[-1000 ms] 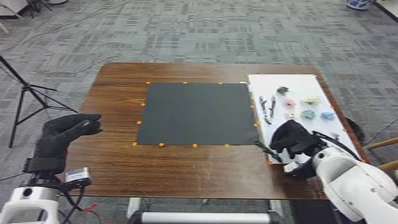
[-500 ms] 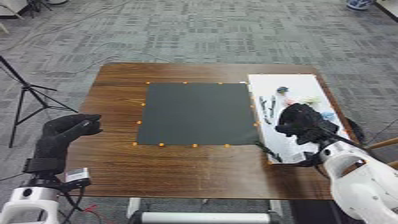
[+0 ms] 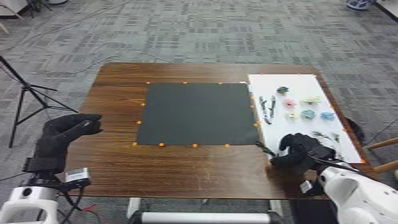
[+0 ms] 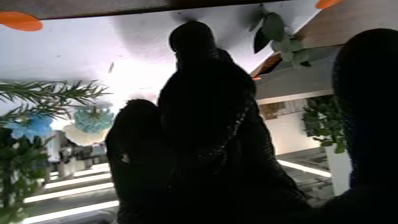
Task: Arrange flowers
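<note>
In the head view my left hand (image 3: 73,127) is at the table's left side, relaxed and empty. My right hand (image 3: 304,146) is over the near part of the white sheet (image 3: 277,81), palm side hidden. Beyond it lie a dark blue flower (image 3: 282,90), a pink flower (image 3: 289,103), a cream flower (image 3: 311,100) and a teal flower (image 3: 308,114). Thin dark stems (image 3: 273,104) lie at the sheet's left. In the right wrist view my right hand (image 4: 200,115) has bent fingers, thumb apart, nothing between; near it are a leafy sprig (image 4: 272,31) and a needle-leaved sprig (image 4: 53,95).
A black square mat (image 3: 195,114) with orange markers around it covers the middle of the brown table (image 3: 178,170). A light blue flower (image 3: 328,116) and a small yellow flower (image 3: 291,115) lie on the sheet. A black tripod (image 3: 27,90) stands beyond the left edge.
My right hand went forward over the sheet, then came back toward the near edge, uncovering the pink, yellow, teal and light blue flowers again. My left hand has kept still.
</note>
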Robot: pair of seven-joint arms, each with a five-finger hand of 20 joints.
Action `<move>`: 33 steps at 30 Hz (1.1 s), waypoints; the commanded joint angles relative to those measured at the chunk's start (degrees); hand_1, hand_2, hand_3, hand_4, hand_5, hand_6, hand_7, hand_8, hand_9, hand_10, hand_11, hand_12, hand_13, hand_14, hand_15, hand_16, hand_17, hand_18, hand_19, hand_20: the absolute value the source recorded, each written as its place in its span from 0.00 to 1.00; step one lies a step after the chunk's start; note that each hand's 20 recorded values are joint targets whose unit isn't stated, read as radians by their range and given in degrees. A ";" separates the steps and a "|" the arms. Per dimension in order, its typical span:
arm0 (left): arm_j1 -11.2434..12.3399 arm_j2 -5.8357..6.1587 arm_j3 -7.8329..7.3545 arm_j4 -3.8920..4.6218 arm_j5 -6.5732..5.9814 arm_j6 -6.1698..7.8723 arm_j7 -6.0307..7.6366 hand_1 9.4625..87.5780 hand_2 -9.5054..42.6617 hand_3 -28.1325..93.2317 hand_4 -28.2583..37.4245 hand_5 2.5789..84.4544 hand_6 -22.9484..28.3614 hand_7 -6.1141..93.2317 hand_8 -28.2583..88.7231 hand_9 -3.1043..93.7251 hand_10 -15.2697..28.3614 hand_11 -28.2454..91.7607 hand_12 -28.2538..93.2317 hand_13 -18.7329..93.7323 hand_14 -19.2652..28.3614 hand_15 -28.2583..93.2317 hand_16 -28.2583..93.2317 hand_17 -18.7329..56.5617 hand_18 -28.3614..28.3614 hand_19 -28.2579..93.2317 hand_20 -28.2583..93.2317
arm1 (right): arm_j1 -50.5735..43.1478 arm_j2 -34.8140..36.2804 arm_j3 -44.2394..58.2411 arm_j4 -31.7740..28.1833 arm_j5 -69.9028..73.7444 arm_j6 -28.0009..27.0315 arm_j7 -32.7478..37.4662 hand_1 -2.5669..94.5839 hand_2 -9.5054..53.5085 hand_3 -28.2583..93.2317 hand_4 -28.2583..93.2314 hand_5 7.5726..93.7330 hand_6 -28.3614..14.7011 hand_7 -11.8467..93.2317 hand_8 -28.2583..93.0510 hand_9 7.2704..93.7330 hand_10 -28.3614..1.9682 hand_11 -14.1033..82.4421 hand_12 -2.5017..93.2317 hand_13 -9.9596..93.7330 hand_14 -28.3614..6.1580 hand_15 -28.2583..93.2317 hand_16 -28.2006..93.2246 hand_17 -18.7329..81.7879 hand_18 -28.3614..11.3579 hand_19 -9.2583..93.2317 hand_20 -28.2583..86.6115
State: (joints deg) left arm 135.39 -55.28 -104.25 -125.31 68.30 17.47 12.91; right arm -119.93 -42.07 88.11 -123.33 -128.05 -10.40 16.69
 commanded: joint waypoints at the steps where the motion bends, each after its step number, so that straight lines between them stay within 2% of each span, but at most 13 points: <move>1: -0.82 0.18 0.51 -0.07 0.49 -0.67 -0.35 0.29 0.05 0.76 0.17 0.68 0.46 0.30 0.17 0.62 0.68 0.47 0.39 0.59 0.81 0.57 0.26 0.38 0.78 0.49 0.50 | -0.36 -0.53 -6.15 3.02 -5.05 4.82 1.75 0.46 0.00 0.71 0.15 0.58 0.47 0.41 0.21 0.81 0.42 0.47 0.33 0.99 0.71 0.65 0.54 0.88 0.57 1.00 0.62; 4: -0.74 -0.22 0.46 -0.16 0.68 -0.80 -0.62 0.29 0.05 0.76 0.17 0.68 0.46 0.30 0.17 0.62 0.68 0.47 0.39 0.59 0.81 0.57 0.26 0.38 0.78 0.49 0.50 | 0.05 -0.79 -8.30 3.23 -5.95 4.41 1.14 0.52 0.00 0.73 0.12 0.54 0.49 0.53 0.19 0.81 0.46 0.57 0.41 0.99 0.74 0.66 0.54 0.89 0.58 1.00 0.63; 6: -0.89 -0.03 0.58 -0.11 0.50 -0.46 -0.62 0.29 0.05 0.76 0.17 0.68 0.46 0.30 0.17 0.62 0.68 0.47 0.39 0.59 0.82 0.58 0.26 0.38 0.78 0.49 0.50 | 0.83 -0.75 -10.09 3.54 -6.40 4.04 1.06 0.55 0.00 0.72 0.12 0.51 0.50 0.62 0.18 0.82 0.47 0.61 0.45 1.00 0.76 0.68 0.54 0.89 0.58 1.00 0.65; 8: -0.91 -0.15 0.62 -0.14 0.53 -0.48 -0.57 0.29 0.05 0.76 0.17 0.68 0.46 0.30 0.17 0.62 0.68 0.47 0.39 0.59 0.82 0.58 0.26 0.38 0.78 0.49 0.50 | 1.69 -1.07 -11.25 3.97 -6.39 2.80 0.91 0.58 0.00 0.70 0.13 0.49 0.51 0.63 0.37 0.83 0.50 0.62 0.48 1.00 0.78 0.69 0.54 0.90 0.57 1.00 0.68; 11: -0.84 -0.21 0.69 -0.16 0.60 -0.42 -0.51 0.29 0.05 0.76 0.17 0.68 0.46 0.30 0.17 0.62 0.68 0.47 0.39 0.59 0.82 0.57 0.26 0.38 0.78 0.49 0.50 | 2.92 -1.29 -12.90 4.71 -5.53 2.22 1.12 0.64 0.00 0.64 0.16 0.50 0.52 0.63 0.48 0.84 0.52 0.64 0.48 1.00 0.78 0.71 0.53 0.91 0.57 1.00 0.70; 13: -0.77 -0.13 0.71 -0.16 0.30 -0.31 -0.35 0.29 0.05 0.76 0.17 0.68 0.46 0.30 0.17 0.62 0.68 0.47 0.39 0.59 0.81 0.57 0.26 0.38 0.78 0.49 0.50 | 3.90 -1.60 -13.33 4.84 -0.95 1.18 2.20 0.86 0.00 0.20 0.44 0.51 0.53 0.65 0.50 0.86 0.53 0.63 0.49 1.00 0.78 0.73 0.51 0.92 0.57 1.00 0.71; 14: -0.68 -0.24 0.60 -0.25 0.38 -0.39 -0.42 0.29 0.05 0.76 0.17 0.68 0.46 0.30 0.17 0.62 0.68 0.47 0.39 0.59 0.81 0.57 0.26 0.38 0.78 0.49 0.50 | 4.24 -1.85 -13.32 5.14 -0.13 1.01 2.27 0.95 0.00 0.05 0.54 0.52 0.54 0.66 0.50 0.87 0.53 0.62 0.49 1.00 0.78 0.73 0.50 0.92 0.57 1.00 0.70; 15: -0.65 -0.30 0.53 -0.25 0.41 -0.37 -0.37 0.29 0.06 0.76 0.17 0.68 0.46 0.29 0.17 0.62 0.68 0.47 0.39 0.59 0.81 0.57 0.26 0.38 0.78 0.49 0.50 | 4.74 -2.15 -13.02 5.32 2.63 0.20 2.89 0.97 0.00 0.02 0.56 0.53 0.55 0.66 0.49 0.88 0.54 0.61 0.49 1.00 0.79 0.74 0.49 0.92 0.58 1.00 0.69; 19: -0.32 -0.06 0.36 -0.35 -0.35 0.01 -0.20 0.29 0.06 0.76 0.17 0.68 0.46 0.29 0.17 0.62 0.68 0.47 0.39 0.59 0.82 0.57 0.26 0.38 0.78 0.49 0.50 | 5.84 -3.22 -10.90 5.95 10.79 -1.15 5.03 1.00 0.00 0.01 0.61 0.66 0.57 0.56 0.47 0.95 0.55 0.54 0.45 1.00 0.77 0.73 0.46 0.93 0.60 1.00 0.64; 23: -0.13 -0.38 0.17 -0.44 -0.57 0.02 -0.16 0.29 0.06 0.76 0.17 0.68 0.47 0.29 0.17 0.62 0.69 0.47 0.39 0.59 0.81 0.58 0.26 0.38 0.78 0.49 0.50 | 6.93 -3.18 -8.59 6.01 16.93 -0.87 5.96 0.96 0.00 0.08 0.59 0.74 0.55 0.47 0.47 0.97 0.54 0.53 0.40 1.00 0.76 0.74 0.45 0.94 0.60 1.00 0.62; 26: -0.04 -0.55 0.10 -0.55 -0.76 0.02 -0.21 0.29 0.06 0.76 0.17 0.68 0.47 0.29 0.17 0.62 0.69 0.47 0.39 0.59 0.82 0.57 0.26 0.38 0.78 0.49 0.50 | 7.86 -2.97 -6.27 5.29 22.53 -0.08 6.15 0.93 0.00 0.13 0.57 0.75 0.54 0.45 0.47 0.97 0.54 0.54 0.37 1.00 0.76 0.74 0.45 0.94 0.59 1.00 0.62; 27: -0.66 -0.34 0.36 -0.25 -0.78 -0.20 -0.20 0.29 0.06 0.76 0.17 0.68 0.46 0.29 0.17 0.62 0.69 0.47 0.39 0.59 0.82 0.57 0.26 0.38 0.78 0.49 0.50 | 7.85 -2.62 -5.67 4.86 23.57 1.43 6.05 0.93 0.00 0.14 0.56 0.75 0.54 0.45 0.47 0.97 0.54 0.54 0.37 1.00 0.77 0.74 0.44 0.94 0.59 1.00 0.62; 33: -0.52 -0.10 0.00 -0.25 -0.91 -0.23 -0.33 0.29 0.06 0.76 0.17 0.68 0.46 0.29 0.17 0.62 0.69 0.47 0.39 0.59 0.82 0.58 0.26 0.38 0.78 0.49 0.50 | 9.81 -2.52 -2.73 2.82 27.18 3.18 5.09 0.92 0.00 0.17 0.55 0.76 0.53 0.45 0.47 0.97 0.54 0.54 0.38 1.00 0.77 0.74 0.44 0.94 0.60 1.00 0.62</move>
State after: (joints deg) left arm 134.72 -55.17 -103.70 -125.30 67.92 17.41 12.88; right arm -110.89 -45.13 82.67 -119.42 -103.06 -8.96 21.81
